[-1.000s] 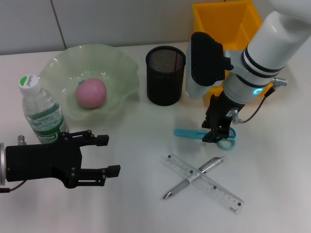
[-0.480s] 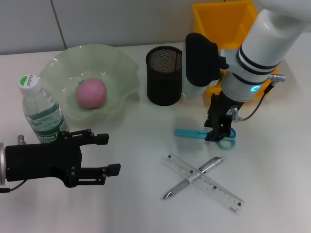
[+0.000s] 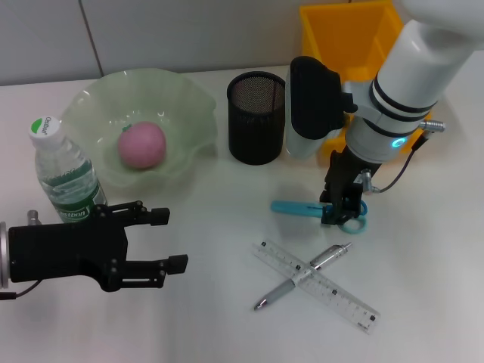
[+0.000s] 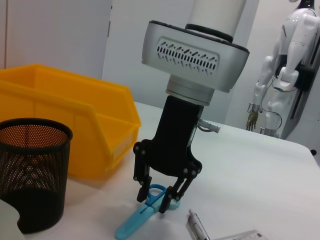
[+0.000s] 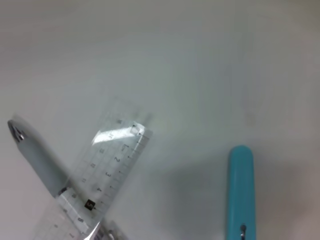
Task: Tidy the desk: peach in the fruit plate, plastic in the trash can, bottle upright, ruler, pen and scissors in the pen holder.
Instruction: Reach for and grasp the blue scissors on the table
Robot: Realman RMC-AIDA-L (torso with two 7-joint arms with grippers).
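**Right gripper down over the scissors' handles**

Nearest the robot, the left gripper (image 3: 170, 240) hangs low over the desk (image 3: 189, 333) at the left, its two black fingers spread apart and holding nothing. Just behind it stands the bottle (image 3: 64, 178), upright, cap on.

Toward the right front lie the ruler (image 3: 318, 286) and the pen (image 3: 301, 277), crossed over each other, the clear ruler resting on top of the pen. Both are flat on the desk, well apart from the left gripper.

Just beyond them lie the scissors (image 3: 310, 209), blue, with a sheathed blade pointing toward the robot's left and handle rings at the right. The right gripper (image 3: 339, 217) stands straight down over the handle end. From the left wrist view its fingers (image 4: 142, 185) are parted, one on each side of the handle rings, tips at or near the desk; they have closed on the scissors (image 4: 142, 213), which lie flat. The right wrist view shows only the blade sheath (image 5: 241, 192), part of the ruler (image 5: 97, 177) and the pen tip (image 5: 30, 155).

Farther back, the black mesh holder (image 3: 257, 117) stands upright in the middle. To its left sits the green plate (image 3: 185, 102), wavy-rimmed, with the peach (image 3: 141, 146) resting inside. At the far right, behind the right arm, is the yellow bin (image 3: 352, 34).
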